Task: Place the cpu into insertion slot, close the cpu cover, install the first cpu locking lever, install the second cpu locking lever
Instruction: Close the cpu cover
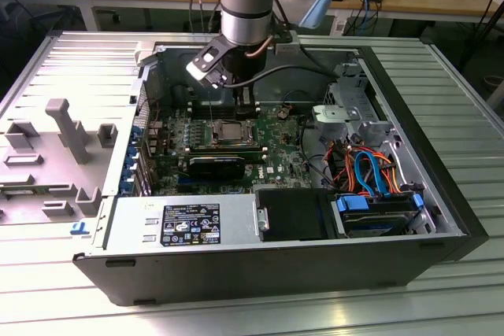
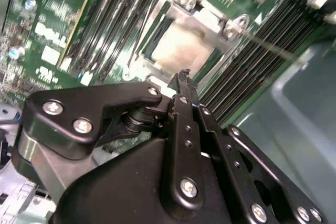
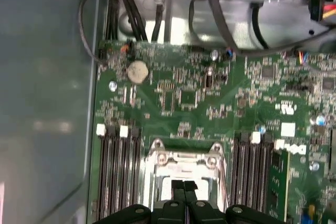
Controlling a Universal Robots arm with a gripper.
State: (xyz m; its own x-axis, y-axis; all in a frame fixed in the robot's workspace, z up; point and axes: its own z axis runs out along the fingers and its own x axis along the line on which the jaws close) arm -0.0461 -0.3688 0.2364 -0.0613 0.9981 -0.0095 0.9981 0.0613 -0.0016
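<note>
The cpu shows as a dull pale square lying in the insertion slot on the green board. The cpu cover, a silver frame, lies around it. A thin wire locking lever runs from a socket corner out over the memory slots. My gripper hangs just above the socket's edge, its black fingertips pressed together with nothing seen between them. In the exterior view the gripper stands over the board just behind the socket. The gripper body hides part of the socket in both wrist views.
Black memory slots flank the socket on both sides. A black ribbed block sits in front of the socket. The power supply, the drive cage with coloured cables and the case walls close the space in. A grey fixture stands at the exterior view's left.
</note>
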